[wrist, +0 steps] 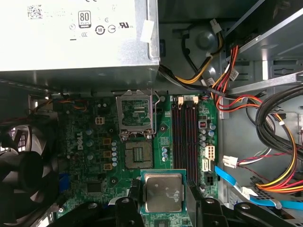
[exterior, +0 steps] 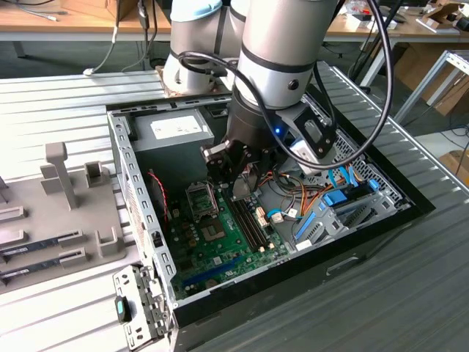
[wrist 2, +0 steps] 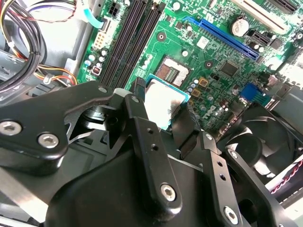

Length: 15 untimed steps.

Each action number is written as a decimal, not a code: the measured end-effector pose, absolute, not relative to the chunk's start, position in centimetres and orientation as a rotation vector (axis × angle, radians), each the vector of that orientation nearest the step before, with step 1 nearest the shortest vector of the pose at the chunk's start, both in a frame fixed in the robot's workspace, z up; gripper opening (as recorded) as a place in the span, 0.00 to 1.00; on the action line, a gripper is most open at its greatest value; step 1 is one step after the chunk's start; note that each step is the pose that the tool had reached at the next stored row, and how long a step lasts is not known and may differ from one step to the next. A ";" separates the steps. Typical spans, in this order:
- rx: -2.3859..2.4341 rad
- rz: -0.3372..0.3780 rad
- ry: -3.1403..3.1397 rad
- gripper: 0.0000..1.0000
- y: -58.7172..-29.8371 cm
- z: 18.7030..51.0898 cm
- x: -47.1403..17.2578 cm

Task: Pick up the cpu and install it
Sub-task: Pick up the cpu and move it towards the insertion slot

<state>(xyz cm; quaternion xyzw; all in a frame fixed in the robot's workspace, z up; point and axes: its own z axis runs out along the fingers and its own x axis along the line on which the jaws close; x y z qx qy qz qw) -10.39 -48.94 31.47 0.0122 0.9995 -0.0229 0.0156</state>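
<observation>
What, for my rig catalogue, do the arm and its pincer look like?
The arm has silver-grey cylindrical links, pale blue joint caps and a black wrist section with a blue light; a black cable loops around it. The pincer is black, built of angular bars with silver screws.

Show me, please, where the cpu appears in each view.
Exterior view: at the gripper, low over the motherboard.
First wrist view: the cpu sits clamped between the fingers, next to the socket.
Second wrist view: likewise between the fingers, cpu.
Shared landmark: the black memory slots.
</observation>
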 end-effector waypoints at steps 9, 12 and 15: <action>0.038 -0.071 3.109 0.47 -49.0 31.1 -10.4; 0.038 -0.071 3.109 0.47 -49.1 31.0 -10.4; 0.038 -0.071 3.109 0.47 -49.1 30.8 -10.4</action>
